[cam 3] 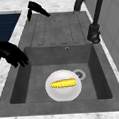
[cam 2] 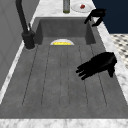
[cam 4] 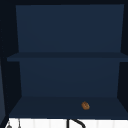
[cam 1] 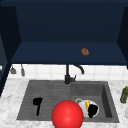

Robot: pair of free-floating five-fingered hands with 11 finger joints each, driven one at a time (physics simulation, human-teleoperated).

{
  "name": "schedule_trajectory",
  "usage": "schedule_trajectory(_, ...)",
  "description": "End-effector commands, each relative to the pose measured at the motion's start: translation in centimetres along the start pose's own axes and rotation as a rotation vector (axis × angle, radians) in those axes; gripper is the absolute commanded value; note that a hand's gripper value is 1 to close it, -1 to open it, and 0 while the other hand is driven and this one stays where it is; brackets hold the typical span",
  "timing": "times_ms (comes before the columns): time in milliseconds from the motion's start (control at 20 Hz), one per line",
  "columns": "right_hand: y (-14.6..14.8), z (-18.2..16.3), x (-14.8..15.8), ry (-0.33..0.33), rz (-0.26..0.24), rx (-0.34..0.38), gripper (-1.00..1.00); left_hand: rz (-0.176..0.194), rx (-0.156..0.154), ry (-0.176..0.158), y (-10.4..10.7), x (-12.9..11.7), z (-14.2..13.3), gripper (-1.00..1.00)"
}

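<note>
A white plate (cam 3: 63,91) lies on the basin floor with a yellow corn cob (cam 3: 63,83) on it; in the front view the plate (cam 1: 82,106) shows beside the right hand. My right hand (cam 1: 93,110) hovers over the basin's front rim (cam 3: 11,54), fingers relaxed, holding nothing. The left hand (cam 1: 37,103) hangs above the ribbed drainboard (cam 2: 62,80), fingers stretched out and empty (cam 2: 100,65). A big red ball (cam 1: 67,115) shows in front of the sink in the front view only.
A black faucet (cam 1: 67,75) stands behind the sink's middle. On the right counter are a green bottle (cam 1: 124,94) and a small plate with a red item (cam 2: 81,7). A small brown item (cam 4: 85,105) lies on the open cabinet's lowest shelf.
</note>
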Motion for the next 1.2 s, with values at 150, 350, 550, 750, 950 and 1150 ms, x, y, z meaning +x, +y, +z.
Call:
schedule_trajectory(150,0.0,0.0,0.0,0.000,0.000,0.000,0.00,0.014,0.000,0.000,0.8,-0.8,-0.4,-1.00)
schedule_trajectory(350,0.0,0.0,0.0,0.000,0.000,0.000,0.00,0.003,0.000,0.000,0.7,-0.7,-0.4,-1.00)
schedule_trajectory(550,-0.5,-0.3,0.5,0.006,0.013,0.003,-1.00,-0.011,-0.009,-0.006,0.7,-0.7,-0.5,0.00)
schedule_trajectory(750,-2.1,-0.2,0.4,-0.056,0.012,0.015,-1.00,-0.025,-0.002,-0.002,0.7,-0.7,-0.6,0.00)
schedule_trajectory(950,-3.4,-0.9,0.8,-0.109,0.014,0.022,-1.00,-0.033,0.002,0.001,0.7,-0.7,-0.6,0.00)
schedule_trajectory(1150,-3.9,-1.9,2.2,-0.116,0.015,0.063,-1.00,-0.039,0.005,0.003,0.7,-0.8,-0.6,0.00)
